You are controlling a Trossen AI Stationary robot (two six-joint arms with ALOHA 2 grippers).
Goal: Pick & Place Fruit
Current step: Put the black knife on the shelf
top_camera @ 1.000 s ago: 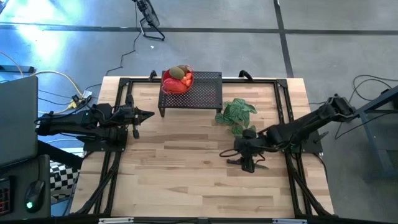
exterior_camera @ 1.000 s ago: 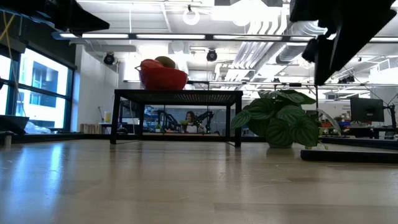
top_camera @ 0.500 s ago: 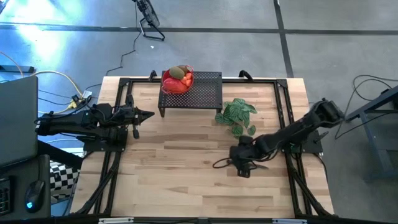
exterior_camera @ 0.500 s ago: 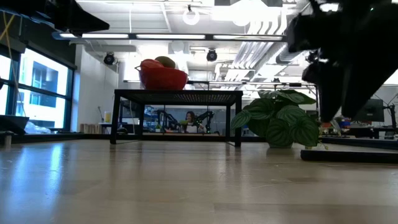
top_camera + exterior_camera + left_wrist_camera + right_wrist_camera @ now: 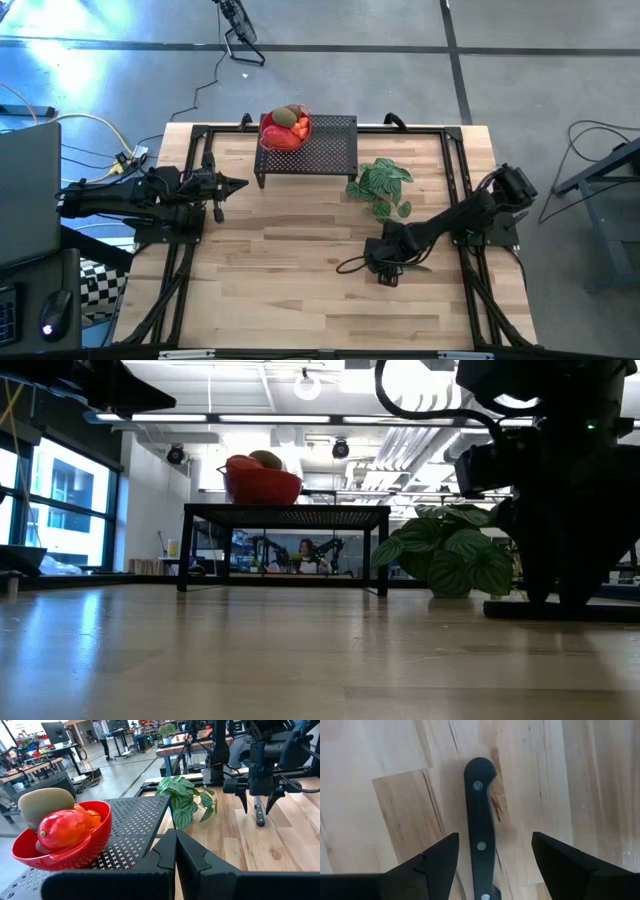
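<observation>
Left wrist view: glossy red fruit (image 5: 64, 829) (bowled); left gripper (image 5: 175, 851) closed, right gripper (image 5: 492, 851) spread.

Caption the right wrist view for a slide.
Open right gripper poised directly above black-handled riveted knife lying on pale wooden table.

- The left arm lies stretched level at the left edge of the high view, pointing right — its left gripper (image 5: 238, 184) sits at middle left, fingers (image 5: 192, 851) pressed together to a single point.
- The right arm reaches in from the right edge of the high view and bends down toward the lower centre-right.
- The right gripper (image 5: 388, 272) points straight down, low over the surface — its two fingers (image 5: 438, 859) stand wide apart with nothing gripped.
</observation>
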